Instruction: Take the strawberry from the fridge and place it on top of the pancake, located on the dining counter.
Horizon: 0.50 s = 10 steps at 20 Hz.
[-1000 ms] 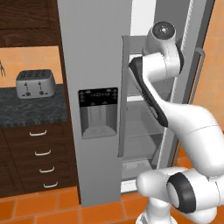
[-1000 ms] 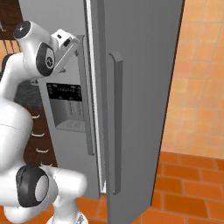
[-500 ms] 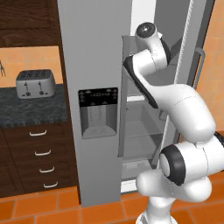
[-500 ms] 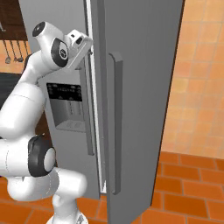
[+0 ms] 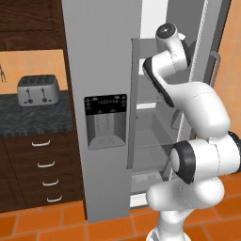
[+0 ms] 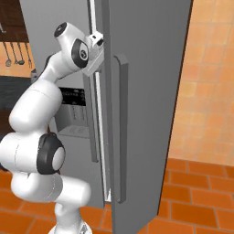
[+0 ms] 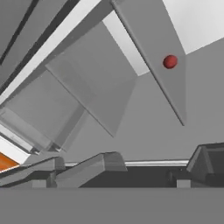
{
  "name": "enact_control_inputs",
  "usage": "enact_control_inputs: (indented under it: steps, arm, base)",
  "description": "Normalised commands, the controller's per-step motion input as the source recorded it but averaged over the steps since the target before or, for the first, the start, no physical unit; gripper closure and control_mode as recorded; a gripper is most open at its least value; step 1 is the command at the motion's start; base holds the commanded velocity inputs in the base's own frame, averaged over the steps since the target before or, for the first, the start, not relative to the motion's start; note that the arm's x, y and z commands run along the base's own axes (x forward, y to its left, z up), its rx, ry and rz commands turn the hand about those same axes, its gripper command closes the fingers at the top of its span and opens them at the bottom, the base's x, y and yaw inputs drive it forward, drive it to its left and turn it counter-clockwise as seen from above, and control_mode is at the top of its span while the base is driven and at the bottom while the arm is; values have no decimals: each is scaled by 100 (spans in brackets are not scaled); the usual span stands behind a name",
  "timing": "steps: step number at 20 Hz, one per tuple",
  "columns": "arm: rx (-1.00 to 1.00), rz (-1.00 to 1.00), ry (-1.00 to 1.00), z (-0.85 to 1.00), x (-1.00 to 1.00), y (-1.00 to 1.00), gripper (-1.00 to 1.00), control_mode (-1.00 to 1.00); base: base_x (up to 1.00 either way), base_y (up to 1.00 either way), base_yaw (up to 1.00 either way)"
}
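Observation:
The strawberry [image 7: 170, 61] is a small dark red ball on a grey shelf inside the fridge [image 5: 99, 70], up and to the right in the hand view. My gripper [image 7: 155, 161] is open with nothing between its fingers, and the berry lies well ahead of them. In the left base view my arm [image 5: 172, 52] reaches into the open right half of the fridge at upper-shelf height. In the right base view my wrist [image 6: 95, 42] slips behind the open door [image 6: 146, 91]. The pancake and the dining counter are out of view.
A steel toaster [image 5: 37, 89] stands on the dark granite top [image 5: 33, 117] left of the fridge, above brown drawers [image 5: 44, 169]. The open right door [image 5: 214, 61] stands close beside my arm. Utensils [image 6: 16, 50] hang on the far wall. The floor is orange tile.
My arm has swung its upper joints toward the fridge opening and pushed the hand in behind the open door. The jaws have stayed open.

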Motion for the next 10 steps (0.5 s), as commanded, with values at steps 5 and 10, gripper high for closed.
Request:
enact_control_inputs:
  steps: [5,10]
  arm:
    - [0,-5,-5,0,-11,-81,-100,-100]
    - [0,-7,-14,0,-59,-94,-100,-100]
  base:
    - [0,0,0]
    - [0,0,0]
